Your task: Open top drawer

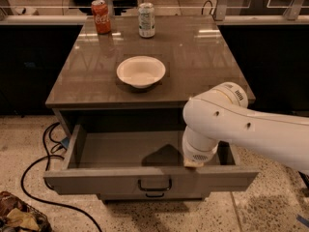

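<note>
Floor, far left: black cables [34, 178] looped beside the cabinet; a crumpled bundle [19, 219] in the corner, kind not told.
Tabletop [207, 57]: glossy brown. Red can [101, 16] and pale can [146, 20] stood upright at the back, near each other but apart. White bowl [141, 71] sat nearer the front, well apart from both.
Top drawer [96, 180]: sat just under the tabletop, drawn well out toward the camera, grey box interior open to view. Judged as good as open.
Loop handle [155, 184]: small, black, mid-front of the panel, left of the gripper and not touched by it.
Lower drawer [154, 195]: tucked in beneath, with only a strip and its handle showing.
Gripper [193, 163]: reached down at the drawer's front right, at the inner side of the front panel, mostly hidden behind the wrist. It was closed; its hold could not be told.
Arm [251, 129]: white, stretched in from the right edge over the drawer's right side.
Handling: judged a stiff, rigid box on runners, fairly weighty, matt rather than slippery, not fragile. Likely to slide straight only and to bind if pulled askew.
Where to take hold: the loop handle, or a hook behind the panel's top edge near the middle. A pull far to the right was judged riskier.
</note>
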Available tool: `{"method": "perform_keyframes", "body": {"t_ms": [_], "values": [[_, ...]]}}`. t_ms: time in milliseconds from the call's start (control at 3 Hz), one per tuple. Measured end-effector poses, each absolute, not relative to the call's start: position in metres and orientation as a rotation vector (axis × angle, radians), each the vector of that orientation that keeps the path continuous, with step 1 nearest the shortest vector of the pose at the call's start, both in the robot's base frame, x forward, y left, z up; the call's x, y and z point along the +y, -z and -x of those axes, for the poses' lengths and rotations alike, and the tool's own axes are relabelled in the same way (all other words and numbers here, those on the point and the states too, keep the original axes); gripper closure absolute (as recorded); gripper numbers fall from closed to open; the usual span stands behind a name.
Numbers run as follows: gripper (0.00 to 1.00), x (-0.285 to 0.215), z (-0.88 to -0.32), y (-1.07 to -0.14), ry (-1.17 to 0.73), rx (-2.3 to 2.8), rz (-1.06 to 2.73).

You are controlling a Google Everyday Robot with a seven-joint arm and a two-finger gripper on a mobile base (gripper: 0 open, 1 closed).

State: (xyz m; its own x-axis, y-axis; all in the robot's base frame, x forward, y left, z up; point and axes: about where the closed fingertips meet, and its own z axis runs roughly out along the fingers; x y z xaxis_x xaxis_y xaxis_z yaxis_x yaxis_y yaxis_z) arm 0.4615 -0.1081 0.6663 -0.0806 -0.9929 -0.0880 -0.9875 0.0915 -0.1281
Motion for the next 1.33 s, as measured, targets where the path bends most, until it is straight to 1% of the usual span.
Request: {"method": "perform_keyframes", "body": {"t_ms": [333,667,1333], "values": [[1.00,-0.1018,-0.4322,-0.6741,0.064,2.223,1.996],[0.84,-0.1017,-0.4292,-0.6748,0.068,2.223,1.998],[0.37,-0.1020,-0.4281,-0.6754,0.072,2.223,2.000]]}}
